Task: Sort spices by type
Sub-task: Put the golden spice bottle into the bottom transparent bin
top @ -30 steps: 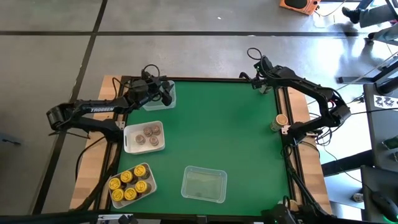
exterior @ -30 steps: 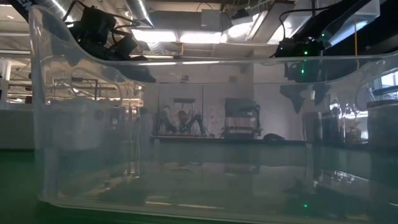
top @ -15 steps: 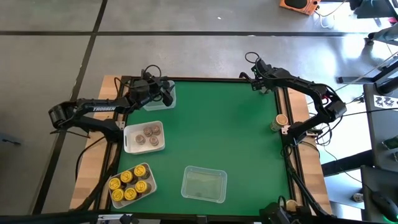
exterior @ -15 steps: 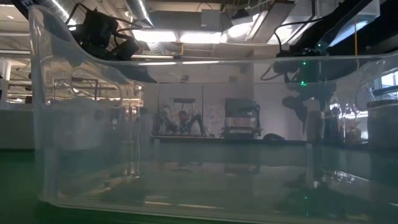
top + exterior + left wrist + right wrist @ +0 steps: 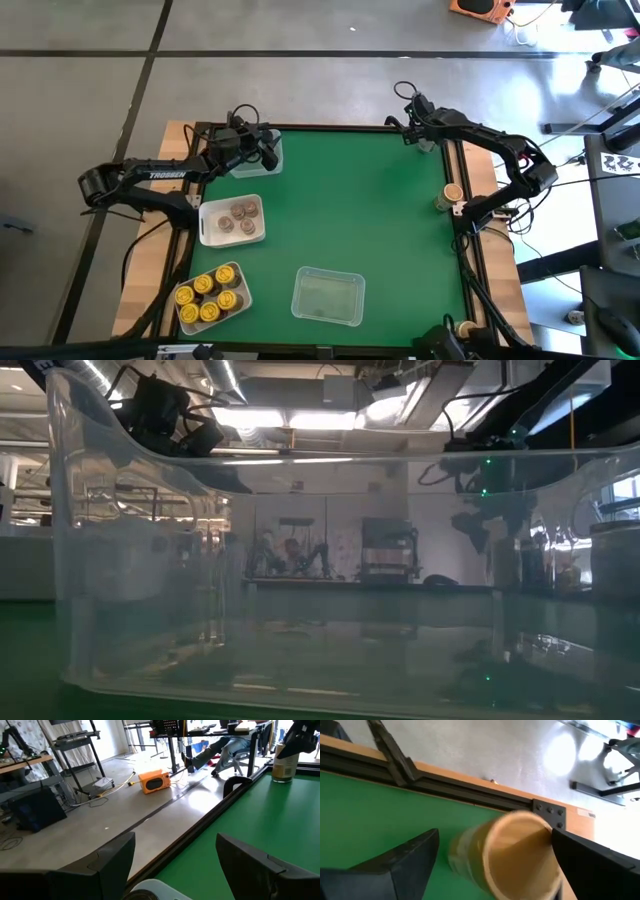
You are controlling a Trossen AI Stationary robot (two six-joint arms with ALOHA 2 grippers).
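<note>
A spice jar [image 5: 515,855] with an orange-tan lid stands upright on the green table at its far right corner [image 5: 427,146]. My right gripper [image 5: 494,834] is open above it, one finger on each side of the lid. The left wrist view shows the same jar [image 5: 284,764] under that gripper. My left gripper [image 5: 266,152] is open over a clear tray [image 5: 250,165] at the far left. A pale round rim [image 5: 155,889] shows low between its fingers, and I cannot tell what it is. Another tan-lidded jar [image 5: 451,193] stands at the table's right edge. My right gripper comes at the jar's tan lid [image 5: 530,845] slanting down from above. One finger [image 5: 590,865] lies close against the lid's rim, and I cannot tell whether it touches. A gap shows between the jar and the other finger [image 5: 405,857].
A white tray [image 5: 207,232] at the left holds brownish-grey-lidded jars. A tray [image 5: 190,322] at the near left holds yellow-lidded jars. A clear tray [image 5: 328,296] stands near the front edge and fills the low view [image 5: 320,580]. The middle of the table is bare green.
My right gripper has sunk a little toward the jar at the far right corner, its fingers staying open.
</note>
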